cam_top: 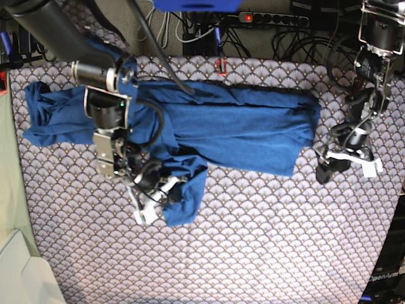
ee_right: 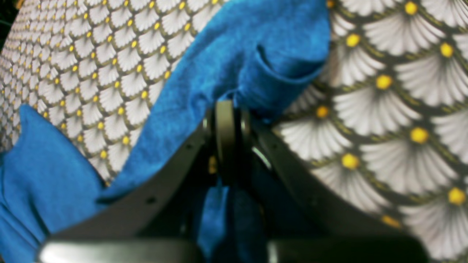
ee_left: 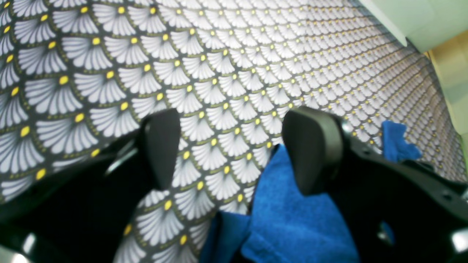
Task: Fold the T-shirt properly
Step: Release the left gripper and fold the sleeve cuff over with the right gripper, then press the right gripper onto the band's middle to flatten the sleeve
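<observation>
My right gripper (ee_right: pixel 227 120) is clamped tight on a fold of the blue T-shirt (cam_top: pixel 240 130). My left gripper (ee_left: pixel 234 149) gapes wide above the patterned tablecloth (ee_left: pixel 226 65), holding nothing.

The royal-blue T-shirt (cam_top: pixel 228 130) lies partly folded as a long band across the patterned surface (cam_top: pixel 266 247), with 1 rumpled sleeve hanging toward its near edge.
</observation>
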{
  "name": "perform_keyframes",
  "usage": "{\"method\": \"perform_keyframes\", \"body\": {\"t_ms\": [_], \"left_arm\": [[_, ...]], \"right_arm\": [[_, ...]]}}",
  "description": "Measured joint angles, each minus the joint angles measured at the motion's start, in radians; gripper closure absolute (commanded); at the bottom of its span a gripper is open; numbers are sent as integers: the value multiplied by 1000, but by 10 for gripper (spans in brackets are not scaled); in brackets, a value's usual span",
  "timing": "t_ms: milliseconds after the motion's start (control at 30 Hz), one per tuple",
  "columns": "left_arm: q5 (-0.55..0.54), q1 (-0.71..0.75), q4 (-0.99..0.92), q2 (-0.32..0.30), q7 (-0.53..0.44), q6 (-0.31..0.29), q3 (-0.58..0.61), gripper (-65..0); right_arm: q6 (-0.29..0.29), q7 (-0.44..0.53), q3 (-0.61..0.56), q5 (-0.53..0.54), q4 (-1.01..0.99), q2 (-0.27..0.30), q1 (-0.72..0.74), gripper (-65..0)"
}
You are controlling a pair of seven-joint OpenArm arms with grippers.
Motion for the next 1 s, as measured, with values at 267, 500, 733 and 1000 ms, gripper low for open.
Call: {"method": "perform_keyframes", "body": {"t_ms": [267, 500, 733, 1000], "left_arm": [[-6, 14, 2, -35, -7, -5, -93, -462], [2, 55, 14, -19, 62, -3, -195, -462], [1, 58, 13, -18, 162, -1, -309, -462], [1, 59, 13, -16, 207, 0, -349, -462]], "right_arm": [[0, -9, -15, -10, 185, -76, -73, 0], [0, -19, -184, -6, 399, -68, -158, 0], [4, -62, -418, -9, 666, -67, -312, 0], [8, -95, -621, -8, 868, -66, -457, 0]]}}
